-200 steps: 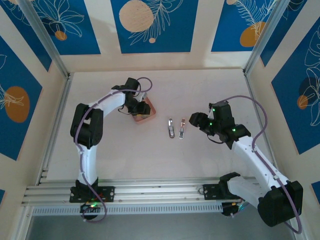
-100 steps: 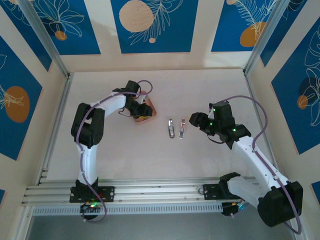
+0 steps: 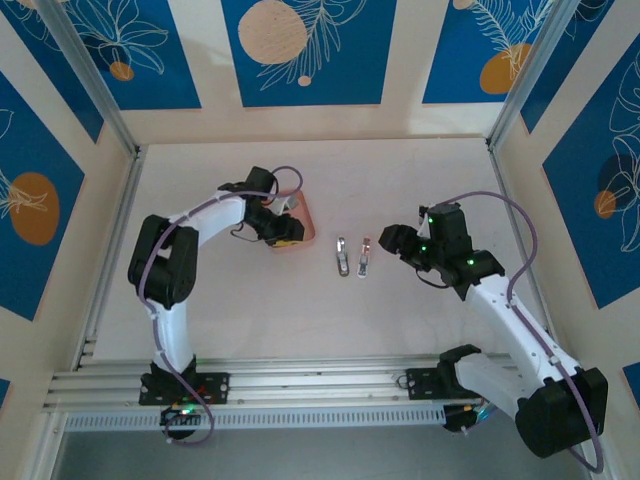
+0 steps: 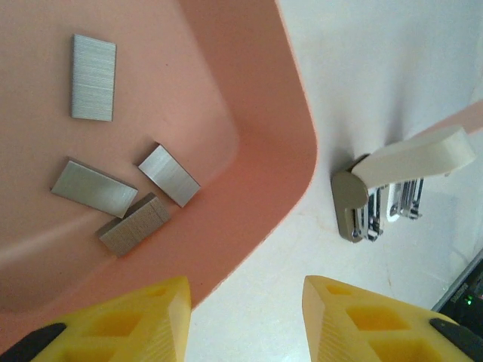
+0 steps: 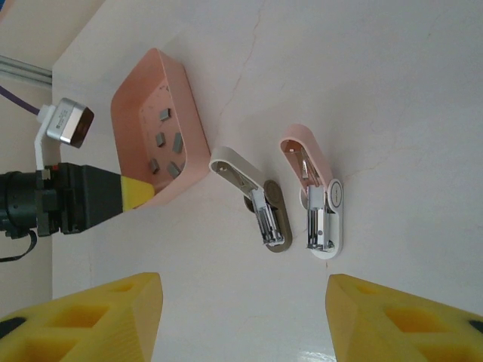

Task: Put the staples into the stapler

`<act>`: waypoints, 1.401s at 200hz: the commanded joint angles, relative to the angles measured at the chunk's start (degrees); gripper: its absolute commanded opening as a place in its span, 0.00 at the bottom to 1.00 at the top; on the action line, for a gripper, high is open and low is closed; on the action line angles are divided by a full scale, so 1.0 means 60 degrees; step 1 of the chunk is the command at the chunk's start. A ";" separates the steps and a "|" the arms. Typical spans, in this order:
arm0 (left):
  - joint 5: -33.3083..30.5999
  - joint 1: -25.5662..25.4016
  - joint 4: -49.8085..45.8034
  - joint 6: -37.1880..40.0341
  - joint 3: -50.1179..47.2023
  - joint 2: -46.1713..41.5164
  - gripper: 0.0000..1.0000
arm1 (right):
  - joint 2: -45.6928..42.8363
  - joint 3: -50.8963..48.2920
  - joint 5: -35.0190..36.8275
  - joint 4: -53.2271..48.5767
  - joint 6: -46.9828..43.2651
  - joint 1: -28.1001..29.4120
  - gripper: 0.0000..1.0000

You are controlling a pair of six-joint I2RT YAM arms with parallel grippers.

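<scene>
- the left claw (image 4: 245, 296) is partly open and holds nothing. one yellow finger (image 4: 121, 324) hangs over the floor of the pink tray (image 4: 264, 98) and the other over bare table (image 4: 377, 60), so the tray's corner wall sits in the gap.
- the staples (image 4: 133, 224) lie flat on the tray floor just ahead of the tray-side finger. three are bunched close and a fourth lies apart, further ahead.
- the step in hand looks like picking up one strip. closing here would likely clamp the rim, so the claw should shift sideways into the tray until both fingers clear the wall.
- the strips are thin and flat, so pinch across the short width. the lone far strip looks easiest, with nothing next to it.
- ahead of the table-side finger the cream stapler (image 4: 392, 181) lies hinged open, with the pink stapler (image 5: 313, 192) just beside it.
- the right claw (image 5: 245, 302) waits on the staplers' other side, open and empty.
</scene>
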 commanded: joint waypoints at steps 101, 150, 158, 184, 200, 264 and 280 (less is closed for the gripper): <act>0.0359 -0.0776 -0.0265 0.0031 -0.2012 -0.1769 0.44 | -0.0326 0.0195 0.0051 -0.0263 0.0121 0.0615 0.59; 0.0338 -0.1287 0.0149 -0.0577 -0.2937 -0.2642 0.44 | -0.0304 0.0276 0.0212 -0.0295 0.0196 0.1002 0.59; 0.0234 -0.1388 0.0192 -0.0638 -0.3073 -0.2783 0.44 | -0.0297 0.0298 0.0253 -0.0275 0.0206 0.1086 0.59; 0.0052 -0.1660 0.0393 -0.0981 -0.3463 -0.3288 0.45 | -0.0282 0.0276 0.0441 -0.0235 0.0298 0.1387 0.59; 0.0006 -0.1701 0.0465 -0.1175 -0.3558 -0.3633 0.47 | -0.0268 0.0265 0.0556 -0.0206 0.0395 0.1592 0.59; -0.1404 -0.1186 0.0295 -0.0941 -0.3236 -0.4784 0.57 | 0.0546 0.0843 0.0790 -0.0197 0.0393 0.2631 0.59; -0.1550 -0.0882 0.0551 -0.0910 -0.3364 -0.4817 0.61 | 0.1020 0.1260 0.0912 -0.0358 0.0185 0.2967 0.59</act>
